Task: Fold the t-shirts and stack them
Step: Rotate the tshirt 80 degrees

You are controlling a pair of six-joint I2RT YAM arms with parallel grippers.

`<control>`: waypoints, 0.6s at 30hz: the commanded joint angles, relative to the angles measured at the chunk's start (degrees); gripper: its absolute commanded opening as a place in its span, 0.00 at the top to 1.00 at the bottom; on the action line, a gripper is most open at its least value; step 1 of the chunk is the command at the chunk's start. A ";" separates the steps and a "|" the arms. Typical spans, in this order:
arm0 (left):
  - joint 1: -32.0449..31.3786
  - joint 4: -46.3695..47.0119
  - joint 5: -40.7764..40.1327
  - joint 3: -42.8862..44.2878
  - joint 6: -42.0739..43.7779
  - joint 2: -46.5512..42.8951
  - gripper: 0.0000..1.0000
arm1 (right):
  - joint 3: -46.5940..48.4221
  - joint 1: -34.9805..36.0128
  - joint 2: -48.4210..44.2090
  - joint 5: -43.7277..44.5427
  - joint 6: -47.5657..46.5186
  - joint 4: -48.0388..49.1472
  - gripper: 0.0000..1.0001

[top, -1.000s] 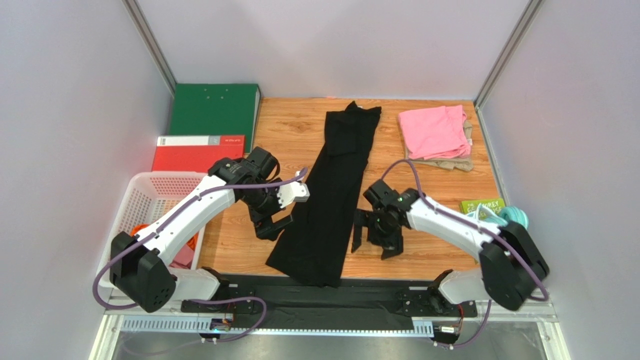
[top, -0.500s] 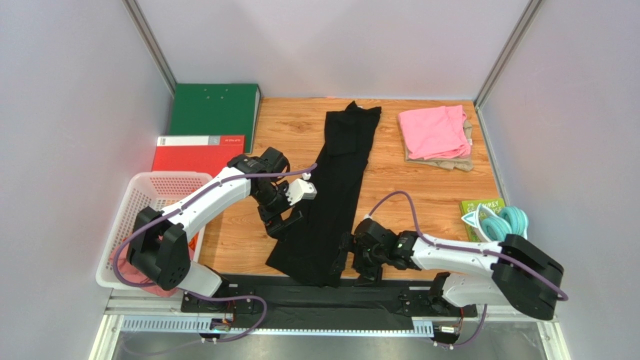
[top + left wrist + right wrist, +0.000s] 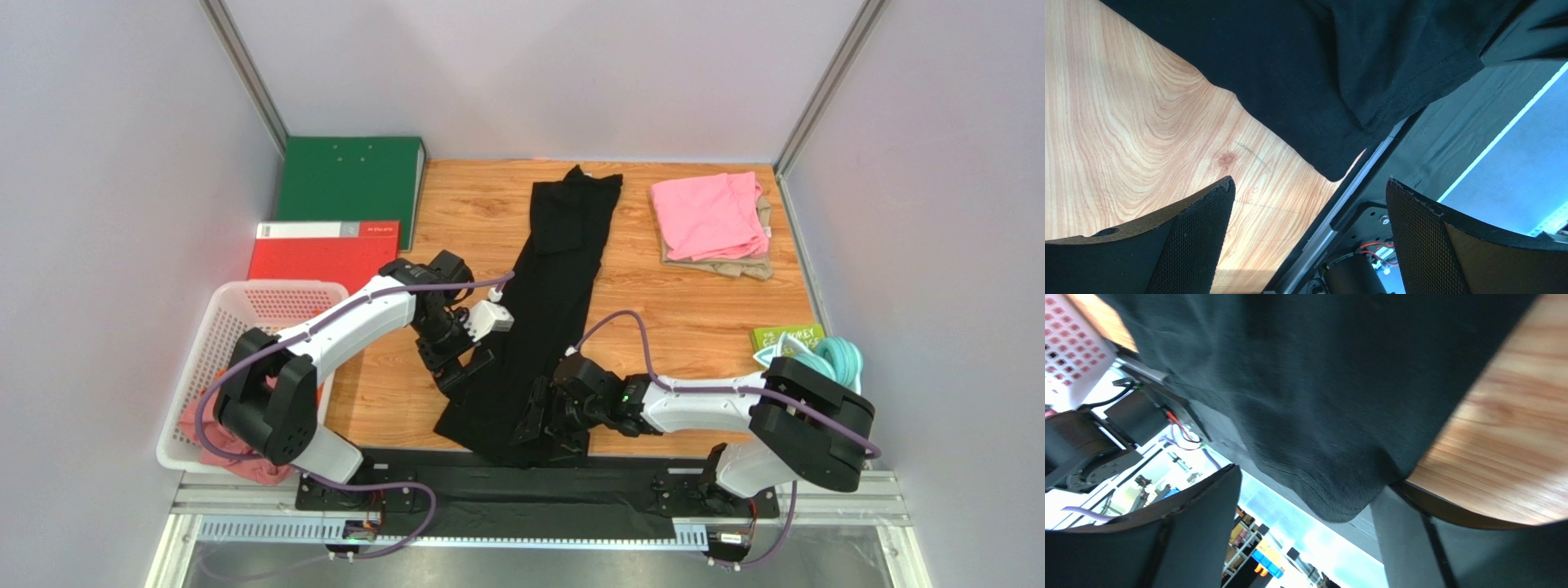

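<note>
A large black t-shirt (image 3: pixel 555 276), folded into a long strip, runs from the far edge of the table to the near edge. My left gripper (image 3: pixel 464 365) is open and empty at the shirt's left edge. In the left wrist view its gripper (image 3: pixel 1309 184) hovers over bare wood just short of the shirt's near corner (image 3: pixel 1333 165). My right gripper (image 3: pixel 541 425) is open at the shirt's near right corner. In the right wrist view its gripper (image 3: pixel 1303 487) has the overhanging hem (image 3: pixel 1333 496) between the open fingers. A folded pink shirt (image 3: pixel 708 213) lies on a beige one (image 3: pixel 734 265) at the far right.
A white basket (image 3: pixel 260 306) at the left holds dusty-rose cloth (image 3: pixel 206 431), partly hidden by my left arm. A green binder (image 3: pixel 350 181) and a red binder (image 3: pixel 319 249) lie at the far left. A teal coiled bundle (image 3: pixel 837 358) and a green packet (image 3: pixel 785 333) sit at the right edge.
My right arm swung from the shirt's right side down and left to its near right corner. My left gripper lowered slightly at the shirt's left edge.
</note>
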 commanded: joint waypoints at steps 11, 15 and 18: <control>0.24 -0.42 -5.75 3.29 -0.15 -1.75 0.03 | -3.32 3.35 -5.49 4.38 4.03 1.64 0.67; 0.67 -1.21 -6.73 4.70 0.38 -2.63 0.02 | -2.97 4.05 -4.88 3.24 3.85 0.85 0.79; 1.81 -1.91 -6.38 5.85 0.64 -3.51 0.02 | -3.85 4.40 -4.87 2.62 4.38 0.94 0.90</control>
